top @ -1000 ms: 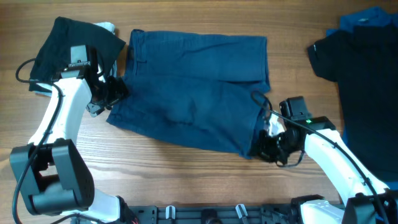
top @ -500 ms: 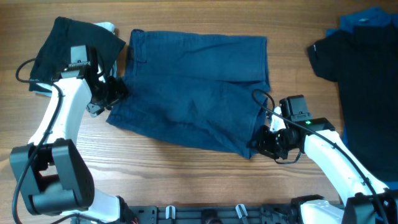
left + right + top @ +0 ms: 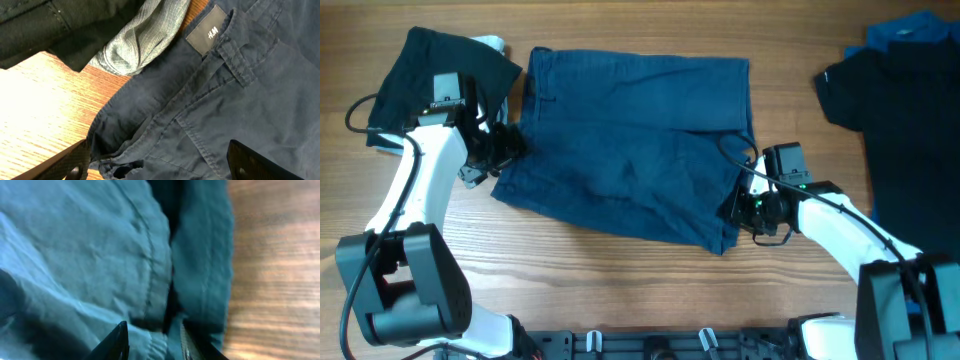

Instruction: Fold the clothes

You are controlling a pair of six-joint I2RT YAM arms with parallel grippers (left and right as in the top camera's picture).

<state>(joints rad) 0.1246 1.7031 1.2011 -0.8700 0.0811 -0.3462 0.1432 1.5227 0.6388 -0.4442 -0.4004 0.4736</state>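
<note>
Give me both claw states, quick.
Left claw: open, over the shorts at the waistband.
Right claw: part open, at the shorts' hem.

Matt, finely woven navy cloth in the shorts (image 3: 630,170), with raised stitched seams and a smooth black woven label (image 3: 206,36) sewn on. Alongside, heathered grey knit cloth (image 3: 140,40) and a soft matt black garment (image 3: 420,55). Underneath, wood-grain counter (image 3: 620,290), smooth with faint sheen

The white-and-black left arm (image 3: 415,195) bends in to the left waistband edge of the dark navy-blue cloth shorts (image 3: 630,170), with the left gripper (image 3: 502,150) spread wide over it. The right arm (image 3: 840,228) lies low at the shorts' right hem, and the right gripper (image 3: 740,205) is part open there.
</note>
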